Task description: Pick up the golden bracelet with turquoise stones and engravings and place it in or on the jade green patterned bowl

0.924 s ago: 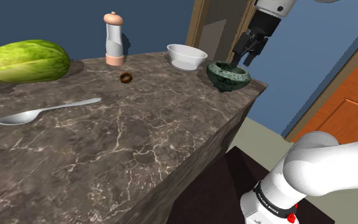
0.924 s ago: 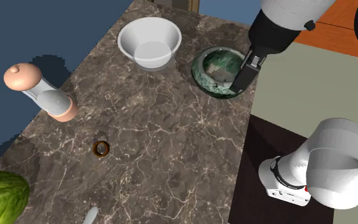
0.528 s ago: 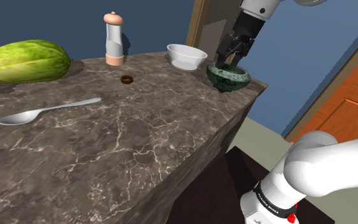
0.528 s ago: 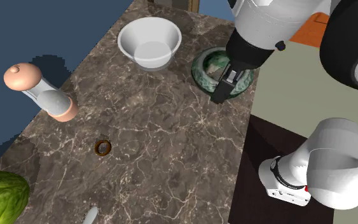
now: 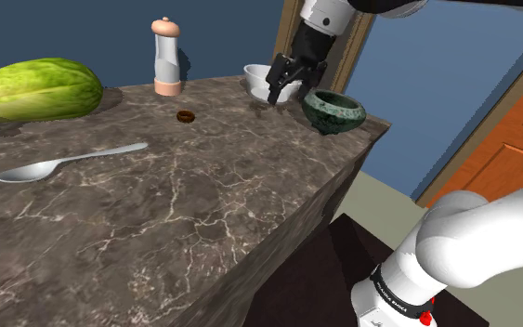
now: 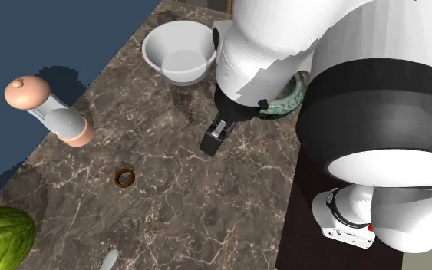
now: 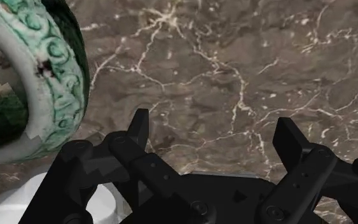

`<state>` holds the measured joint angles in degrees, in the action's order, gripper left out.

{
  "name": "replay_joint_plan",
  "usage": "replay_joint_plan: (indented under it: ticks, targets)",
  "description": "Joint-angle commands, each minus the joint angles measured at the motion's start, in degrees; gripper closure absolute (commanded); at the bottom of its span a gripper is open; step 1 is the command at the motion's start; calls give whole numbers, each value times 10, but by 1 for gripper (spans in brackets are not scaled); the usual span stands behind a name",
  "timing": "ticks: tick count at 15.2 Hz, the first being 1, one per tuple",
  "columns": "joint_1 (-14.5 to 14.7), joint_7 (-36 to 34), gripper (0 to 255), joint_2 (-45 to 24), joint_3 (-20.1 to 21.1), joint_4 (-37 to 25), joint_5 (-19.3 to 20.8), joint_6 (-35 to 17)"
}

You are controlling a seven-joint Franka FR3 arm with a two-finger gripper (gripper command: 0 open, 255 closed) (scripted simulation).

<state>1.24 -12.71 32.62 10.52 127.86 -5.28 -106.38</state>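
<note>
Your gripper (image 5: 281,88) hangs empty and spread wide, just beside the green bowl (image 5: 334,108), over bare counter (image 5: 203,204); I judge it stands ready for a grasp. The bracelet (image 5: 185,116) lies flat on the counter, well apart from that bowl.

From my station I see a counter (image 5: 203,214) of dark brown marble with pale veins. Behind the counter stands a deep blue wall (image 5: 83,28), and at the counter's far corner a brown wooden door frame (image 5: 288,37). Past the counter's side edge a lighter blue wall (image 5: 436,84) meets an orange panelled door (image 5: 505,139), and below the counter lies pale greenish floor (image 5: 380,190).
</note>
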Motion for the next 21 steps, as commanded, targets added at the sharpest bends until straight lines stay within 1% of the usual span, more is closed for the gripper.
replay_joint_plan:
  ticks: [1,5,9,12,16,17,21]
  targets:
    - [1,-23,0,-32,20,-17,0,-23]
    - [1,-73,0,-97,61,-54,10,-65]
    - [0,-128,0,-169,101,-104,36,-98]
    - [1,-174,0,-228,129,-150,67,-116]
    - [9,-238,0,-314,159,-223,124,-127]
    - [10,-239,0,-315,158,-224,125,-127]
    - [10,-245,0,-328,158,-209,133,-154]
